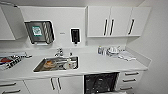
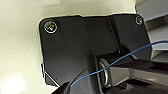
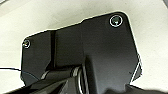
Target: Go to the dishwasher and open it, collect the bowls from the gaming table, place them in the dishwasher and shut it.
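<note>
White walls and white cupboards frame a kitchenette, with a long pale bench (image 1: 100, 65) running across the head view. At the bench's left end lies something striped in red, white and dark (image 1: 8, 61); it is too blurred to name. On the wall above hangs a steel towel dispenser (image 1: 40, 32) with a green label. Set into the bench left of its middle is a steel sink (image 1: 57, 64) with dishes lying in it, among them something orange and something white, and a tap (image 1: 59, 52) stands at the sink's back edge. Above the tap, on the wall, sits a small dark soap dispenser (image 1: 75, 35). Further right, three upper cupboard doors (image 1: 117, 21) carry dark bar handles. Toward the bench's back right corner stands a cluster of what look like pale dishes and glasses (image 1: 111, 51), with a folded cloth (image 1: 127, 56) just beside them.

Under the bench's front edge, right of the sink, the dishwasher (image 1: 100, 83) shows a dark interior with wire racks, so it stands open. White doors with bar handles (image 1: 55, 83) lie to its left and a stack of drawers (image 1: 130, 80) to its right.

Both wrist views look past the robot's own dark plate onto a pale surface, and a thin blue cable (image 2: 120, 60) crosses the left one. Neither lets me tell how the jaws stand.
</note>
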Available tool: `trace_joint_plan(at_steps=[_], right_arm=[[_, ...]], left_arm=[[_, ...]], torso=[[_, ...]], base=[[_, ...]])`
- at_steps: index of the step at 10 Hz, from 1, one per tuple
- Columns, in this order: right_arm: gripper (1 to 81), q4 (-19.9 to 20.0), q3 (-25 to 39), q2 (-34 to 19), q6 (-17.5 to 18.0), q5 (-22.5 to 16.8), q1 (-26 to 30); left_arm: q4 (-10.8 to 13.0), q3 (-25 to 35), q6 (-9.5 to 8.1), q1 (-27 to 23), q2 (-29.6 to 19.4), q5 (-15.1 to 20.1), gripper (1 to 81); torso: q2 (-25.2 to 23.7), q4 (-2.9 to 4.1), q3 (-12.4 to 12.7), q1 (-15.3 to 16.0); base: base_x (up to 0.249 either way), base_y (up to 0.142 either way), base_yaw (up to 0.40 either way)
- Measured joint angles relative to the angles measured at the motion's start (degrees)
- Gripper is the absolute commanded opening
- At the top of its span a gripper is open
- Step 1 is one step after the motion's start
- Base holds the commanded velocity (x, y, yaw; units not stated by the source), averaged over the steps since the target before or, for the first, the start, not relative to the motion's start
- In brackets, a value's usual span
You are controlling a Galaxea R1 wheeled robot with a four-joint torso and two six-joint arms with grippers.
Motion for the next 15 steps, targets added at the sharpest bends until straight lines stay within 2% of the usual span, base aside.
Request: trace_joint_plan(at_steps=[8, 15], right_arm=[[81.1, 0.0, 0.0, 0.0, -0.3, 0.0, -0.1], [81.1, 0.2, 0.0, -0.2, -0.3, 0.2, 0.0]], left_arm=[[0.0, -0.1, 0.00, -0.2, 0.1, -0.1, 81.1], [0.0, -1.4, 0.00, -0.1, 0.2, -0.2, 81.1]], torso=[[0.0, 0.00, 0.0, 0.0], [0.0, 0.00, 0.0, -0.1]], base=[[0.000, 0.000, 0.014], [0.000, 0.000, 0.343]])
